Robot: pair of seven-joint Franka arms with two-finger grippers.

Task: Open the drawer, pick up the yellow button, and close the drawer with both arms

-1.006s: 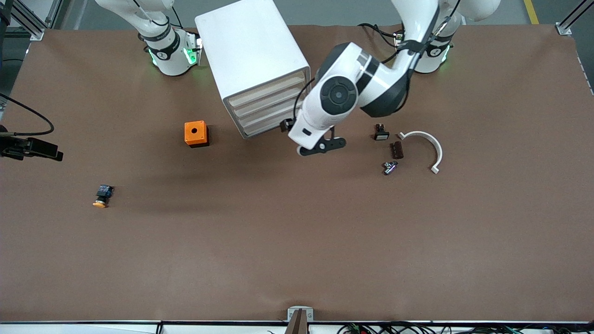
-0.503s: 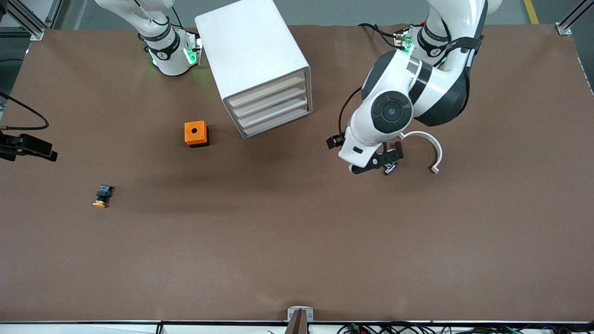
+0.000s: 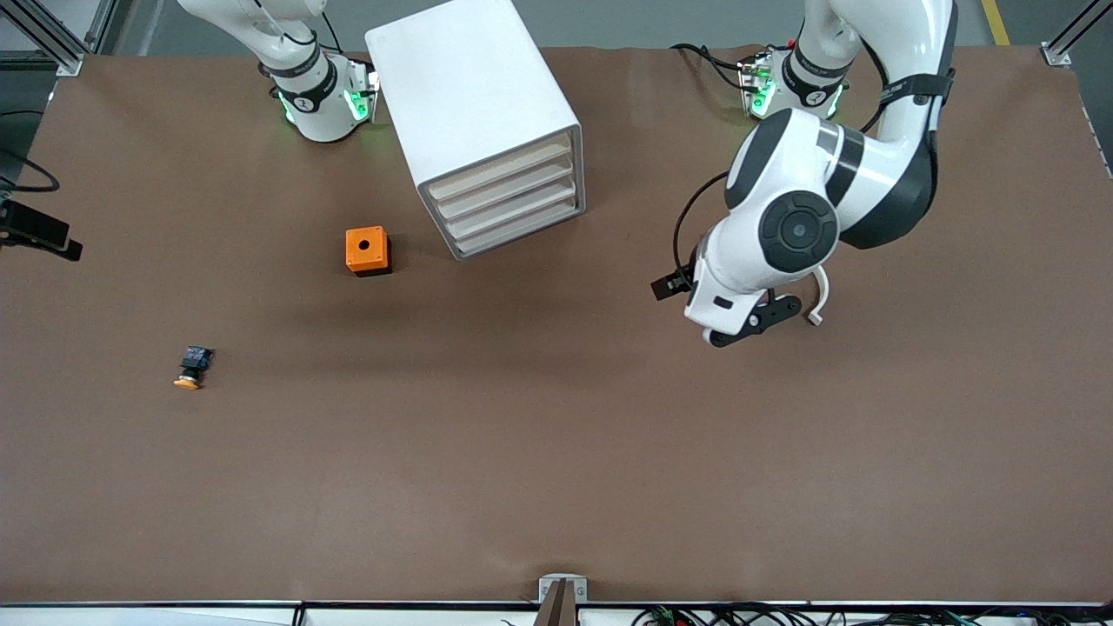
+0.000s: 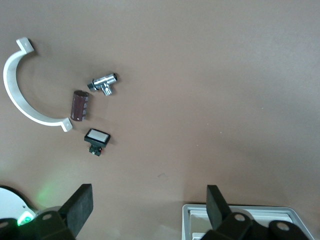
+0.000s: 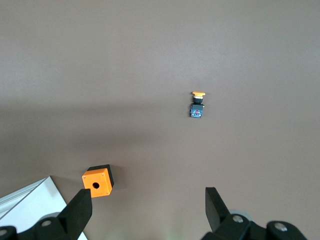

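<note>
The white cabinet [image 3: 474,96] stands between the two arm bases. Its top drawer [image 3: 500,169] is shut, level with the three below it. The button [image 3: 191,368], orange-yellow cap on a black-and-blue body, lies on the bare table toward the right arm's end, nearer to the camera than the orange box [image 3: 367,250]. It also shows in the right wrist view [image 5: 197,106]. My right gripper [image 5: 147,212] is open and empty, high over that end of the table [image 3: 39,230]. My left gripper [image 4: 150,210] is open and empty, over the small parts [image 3: 752,323].
In the left wrist view, a white curved clip [image 4: 25,95], a chrome fitting [image 4: 103,83], a brown cylinder [image 4: 80,105] and a black switch with a white face [image 4: 97,138] lie together toward the left arm's end. The cabinet's corner [image 4: 240,222] shows there too.
My left arm has swung away from the front of the cabinet toward its own end of the table, over the small parts. My right gripper has drifted at the table's edge toward the bases.
</note>
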